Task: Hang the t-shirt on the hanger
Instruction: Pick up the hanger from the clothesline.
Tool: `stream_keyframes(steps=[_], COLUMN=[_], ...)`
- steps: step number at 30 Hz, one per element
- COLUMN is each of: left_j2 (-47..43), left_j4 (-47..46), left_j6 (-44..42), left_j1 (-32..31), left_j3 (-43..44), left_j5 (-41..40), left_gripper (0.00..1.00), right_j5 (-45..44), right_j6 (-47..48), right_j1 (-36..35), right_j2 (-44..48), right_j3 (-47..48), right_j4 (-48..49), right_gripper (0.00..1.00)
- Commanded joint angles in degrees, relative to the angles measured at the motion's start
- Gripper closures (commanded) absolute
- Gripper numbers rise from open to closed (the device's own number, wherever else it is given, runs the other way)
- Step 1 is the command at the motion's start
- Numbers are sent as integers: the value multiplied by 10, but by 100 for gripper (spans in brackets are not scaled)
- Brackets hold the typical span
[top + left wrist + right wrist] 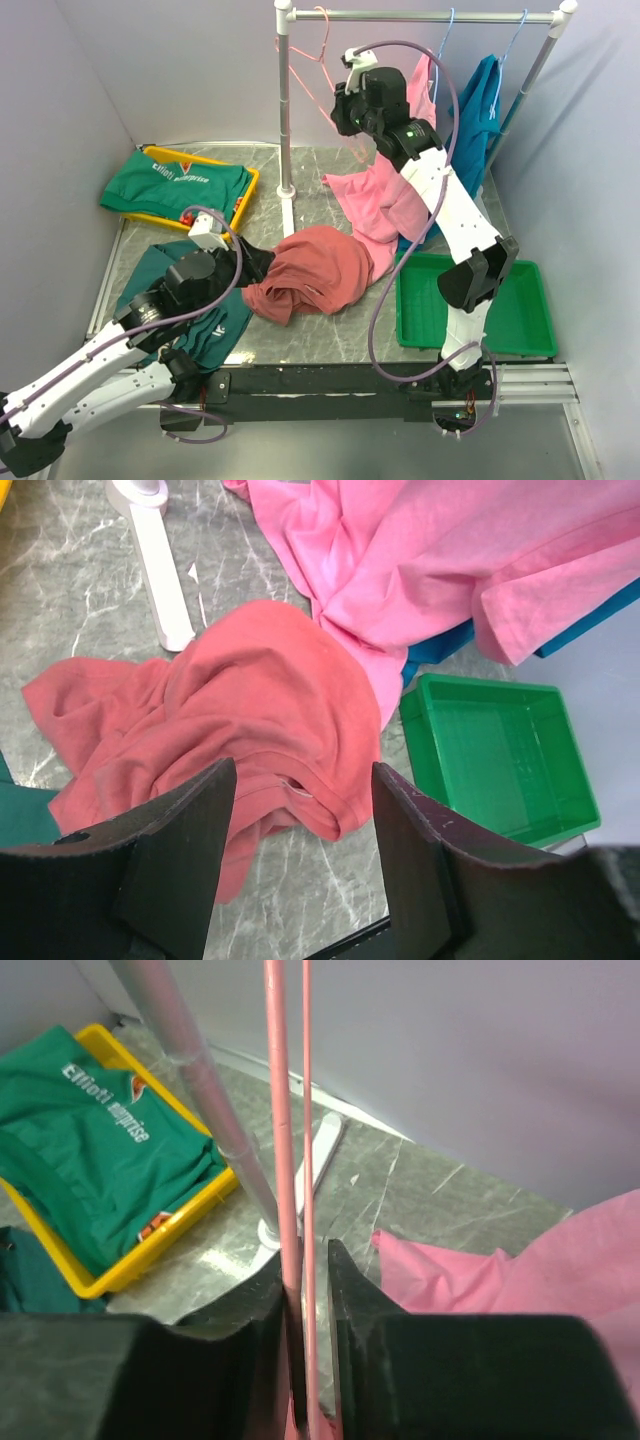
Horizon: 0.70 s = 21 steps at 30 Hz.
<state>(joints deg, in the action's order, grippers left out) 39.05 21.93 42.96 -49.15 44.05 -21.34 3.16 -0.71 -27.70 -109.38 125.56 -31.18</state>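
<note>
Right wrist: right tool (306,1260) pinching hanger (283,1140) wire, hanger hooked on rail (420,15) | left tool (302,778) spread above t-shirt (250,700), crumpled on tabletop (80,590) | left: grasp shirt, thread onto hanger

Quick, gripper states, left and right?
Left gripper: open, empty, facing the dusty brick-red cloth t-shirt.
Right gripper: closed on the thin salmon-pink wire hanger.

White arm links (455,200), black joints (480,275) and jaws, purple cables (371,325).
</note>
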Motion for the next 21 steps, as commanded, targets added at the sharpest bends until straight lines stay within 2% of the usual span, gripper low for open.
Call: stream_keyframes(steps=[1, 4, 10, 21], left_j2=[-14, -13, -12, 8], left_j4=[-3, 0, -2, 21], left_j6=[4, 6, 10, 32], left_j1=[3, 3, 3, 3], left_j3=[17, 17, 11, 10], left_j5=[-5, -3, 0, -25], left_gripper=[39, 39, 35, 28], right_j5=[-29, -42, -55, -103], right_j6=[-17, -17, -18, -24], right_j1=[2, 1, 0, -22], right_j2=[40, 54, 73, 164], right_j3=[-8, -12, 0, -109], right_j4=[59, 71, 77, 103], right_gripper=[90, 100, 100, 100])
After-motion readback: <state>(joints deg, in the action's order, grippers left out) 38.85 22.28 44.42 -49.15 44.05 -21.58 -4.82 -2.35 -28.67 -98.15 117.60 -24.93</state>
